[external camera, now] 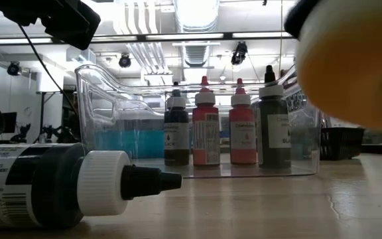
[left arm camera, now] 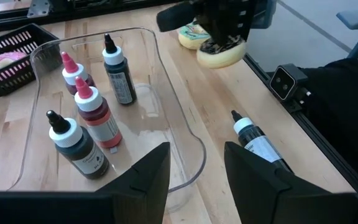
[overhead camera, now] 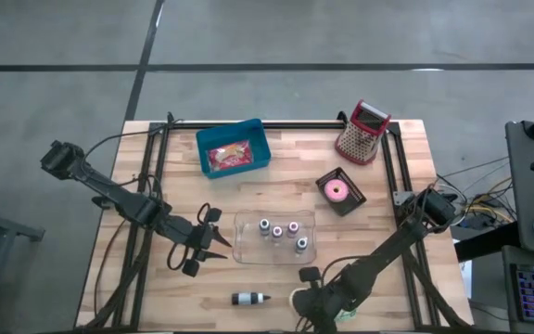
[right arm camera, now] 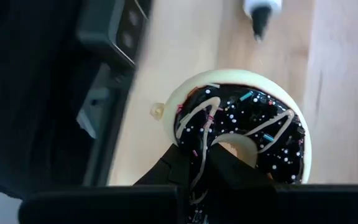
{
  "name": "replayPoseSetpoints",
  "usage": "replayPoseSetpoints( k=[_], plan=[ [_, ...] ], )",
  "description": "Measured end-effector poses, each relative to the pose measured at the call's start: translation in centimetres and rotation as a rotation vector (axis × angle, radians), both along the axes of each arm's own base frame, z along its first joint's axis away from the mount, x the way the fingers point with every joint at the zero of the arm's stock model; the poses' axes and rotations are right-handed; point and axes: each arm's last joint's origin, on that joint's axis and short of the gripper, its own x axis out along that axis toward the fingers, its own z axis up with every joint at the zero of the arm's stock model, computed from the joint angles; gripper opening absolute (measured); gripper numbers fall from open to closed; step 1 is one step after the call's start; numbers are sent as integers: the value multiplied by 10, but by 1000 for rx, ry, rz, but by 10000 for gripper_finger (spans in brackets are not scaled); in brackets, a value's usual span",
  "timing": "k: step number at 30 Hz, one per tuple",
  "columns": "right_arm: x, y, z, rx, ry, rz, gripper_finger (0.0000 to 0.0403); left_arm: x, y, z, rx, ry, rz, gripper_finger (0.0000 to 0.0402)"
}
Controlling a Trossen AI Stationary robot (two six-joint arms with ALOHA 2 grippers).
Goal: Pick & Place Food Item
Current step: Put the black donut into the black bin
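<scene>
A donut point(right arm camera: 241, 124) with dark sprinkled frosting and a pale underside hangs near the table's near edge, with my right gripper point(overhead camera: 306, 299) shut on it. In the low view the donut point(external camera: 357, 60) fills the upper right. The left wrist view shows the donut point(left arm camera: 219, 55) under the right hand. My left gripper point(overhead camera: 217, 237) stands open at the left end of a clear tray point(overhead camera: 241, 223); nothing is between its fingers point(left arm camera: 145, 180). The tray holds several small bottles point(left arm camera: 92, 112) standing upright. My right gripper pinches one side of the donut's ring point(right arm camera: 205, 149) between its two fingers, which slant down onto it from above. The donut hangs tilted, frosted side toward the wrist, and the low view shows it lifted clear of the table.
A loose bottle point(overhead camera: 248, 299) lies on its side near the front edge, left of the donut. At the back stand a blue bin point(overhead camera: 233, 148) with a packet and a red-framed grater point(overhead camera: 362, 132). A black basket point(overhead camera: 339, 191) holds a pink donut.
</scene>
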Motion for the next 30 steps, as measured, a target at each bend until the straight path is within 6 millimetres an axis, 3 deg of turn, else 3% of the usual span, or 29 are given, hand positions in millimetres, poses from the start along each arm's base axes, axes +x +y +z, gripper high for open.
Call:
replayPoseSetpoints(
  k=[9, 18, 24, 30],
  plan=[
    [12, 3, 22, -129, -169, 50, 13, 0, 0, 0, 3, -2, 6, 156],
    [35, -1, 51, -364, -443, 90, 13, 0, 1, 0, 11, -8, 21, 156],
    [53, -8, 56, -320, -621, 222, 12, 1, 1, 2, 31, -36, 34, 156],
    [73, -30, 56, -201, -761, 336, 12, 2, 1, 3, 28, -53, 32, 156]
  ],
)
